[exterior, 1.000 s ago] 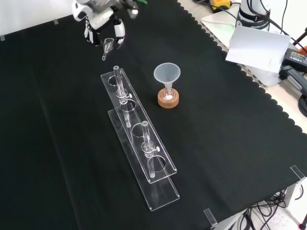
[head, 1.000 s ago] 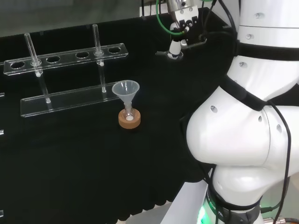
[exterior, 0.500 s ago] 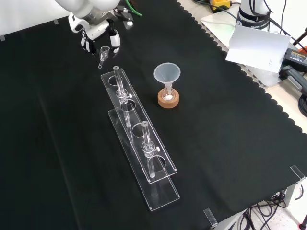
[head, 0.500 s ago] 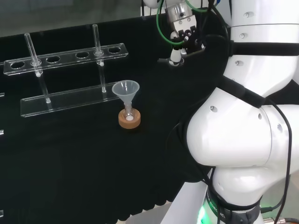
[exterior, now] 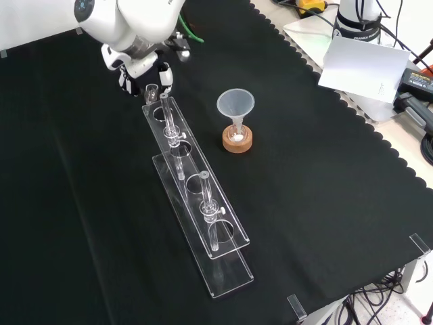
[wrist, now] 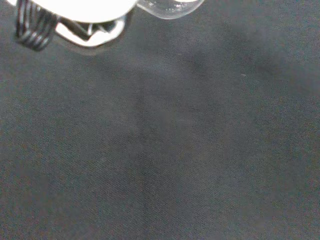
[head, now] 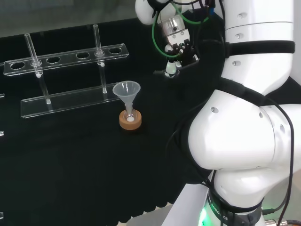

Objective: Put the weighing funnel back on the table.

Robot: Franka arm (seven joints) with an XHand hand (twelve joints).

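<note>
Weighing funnel (wrist: 170,7) between the fingers (exterior: 164,74)

Blk & white hand (exterior: 140,69), green cable (head: 157,34) by it. Weighing funnel (exterior: 150,90) in its fingers: clear. Surface (exterior: 95,203) below: plain blk cloth, scalloped edge. Near hand: clear rack (exterior: 203,223), clear-greyish funnel (exterior: 235,105), tan cork ring (exterior: 237,144). Arm (head: 244,141) white w/ blk bands.

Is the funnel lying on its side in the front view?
No, the funnel stands mouth up, its stem in a small flask on a cork ring.
</note>
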